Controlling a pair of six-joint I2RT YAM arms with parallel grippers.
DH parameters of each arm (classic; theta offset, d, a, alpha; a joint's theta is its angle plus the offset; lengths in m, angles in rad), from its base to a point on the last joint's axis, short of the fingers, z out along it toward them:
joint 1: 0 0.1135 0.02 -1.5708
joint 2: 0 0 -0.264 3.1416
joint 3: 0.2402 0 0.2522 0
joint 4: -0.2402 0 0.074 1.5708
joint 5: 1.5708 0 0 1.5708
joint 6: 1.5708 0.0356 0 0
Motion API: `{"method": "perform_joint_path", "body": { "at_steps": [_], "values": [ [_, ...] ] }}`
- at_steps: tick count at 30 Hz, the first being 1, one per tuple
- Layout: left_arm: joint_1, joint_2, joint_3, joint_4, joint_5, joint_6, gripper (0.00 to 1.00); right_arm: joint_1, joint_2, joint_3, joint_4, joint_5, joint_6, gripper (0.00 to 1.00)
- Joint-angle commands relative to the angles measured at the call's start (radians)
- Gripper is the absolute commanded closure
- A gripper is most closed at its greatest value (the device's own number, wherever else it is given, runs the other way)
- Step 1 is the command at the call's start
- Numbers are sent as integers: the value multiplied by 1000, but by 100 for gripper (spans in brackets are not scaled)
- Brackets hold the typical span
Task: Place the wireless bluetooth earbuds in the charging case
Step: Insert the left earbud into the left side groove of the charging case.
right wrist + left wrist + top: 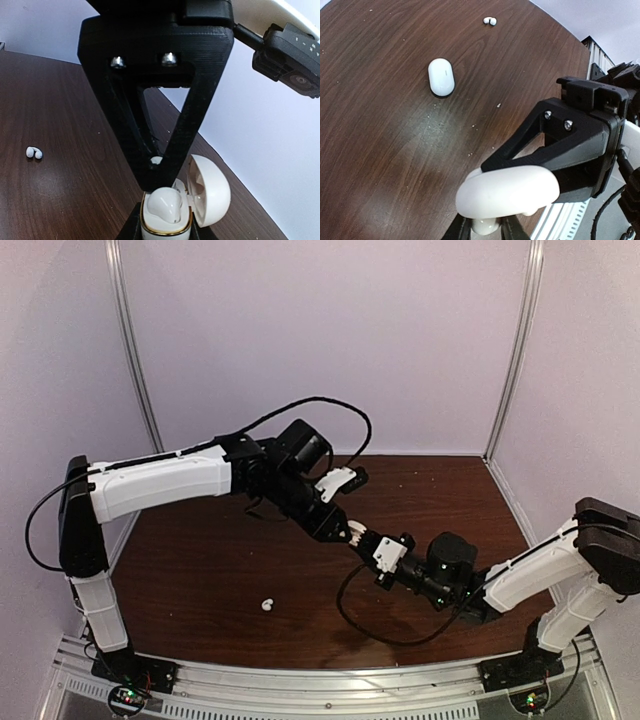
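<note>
**Filling the open case (212,200)**

Gripped tight in the right jaws: the case, one bud (162,205) already sitting inside. Pinched in the left jaws just above it: a small white bit (156,160), likely another bud. Next, most likely: lower straight into its slot, press softly, let go. Farther off on the bench (380,150): a shut case (441,76), then one loose bud (490,21).
</note>
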Motion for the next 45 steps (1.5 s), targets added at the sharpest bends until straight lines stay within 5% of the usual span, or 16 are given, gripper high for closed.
{"method": "perform_joint_path", "body": {
  "at_steps": [1, 13, 45],
  "values": [
    [1, 28, 18, 13, 12, -8, 73, 19, -18, 2, 202, -48, 10, 100],
    [3, -20, 11, -4, 9, 23, 59, 13, -5, -8, 221, -41, 33, 100],
    [2, -193, -5, 30, -58, 85, 44, -16, 55, 12, 196, -76, 106, 100]
  ]
}}
